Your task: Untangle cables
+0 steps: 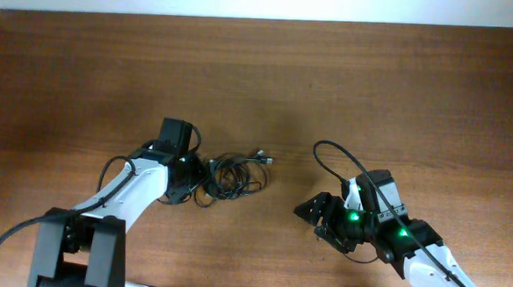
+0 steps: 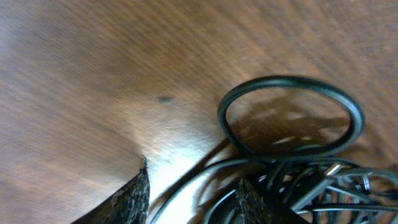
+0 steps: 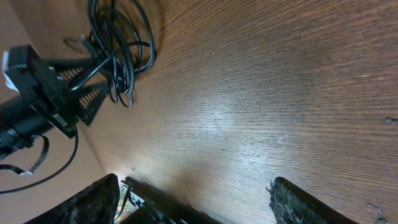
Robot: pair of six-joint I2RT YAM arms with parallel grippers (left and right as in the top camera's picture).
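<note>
**Tangled cables (image 1: 231, 175) lie bunched left of centre in the overhead frame, with the left pincer (image 1: 198, 181) set at their left edge.**

The left pincer's jaws are seen parted. Strands run between its fingers (image 2: 134, 199), but nothing is clamped. The right pincer (image 1: 314, 219), at the lower right, is held wide open and empty, well apart from the bunch. In the left wrist view one loop (image 2: 286, 79) is thrown clear toward the upper right, and the rest is knotted at the lower right. If the jaws were closed here, several strands would probably be caught together. A pull would then likely drag the whole bunch across the surface (image 1: 374, 88) or tighten the knot, since nothing is pinned by the right pincer. The plug end (image 1: 264, 160) could also be snagged in a loop.
</note>
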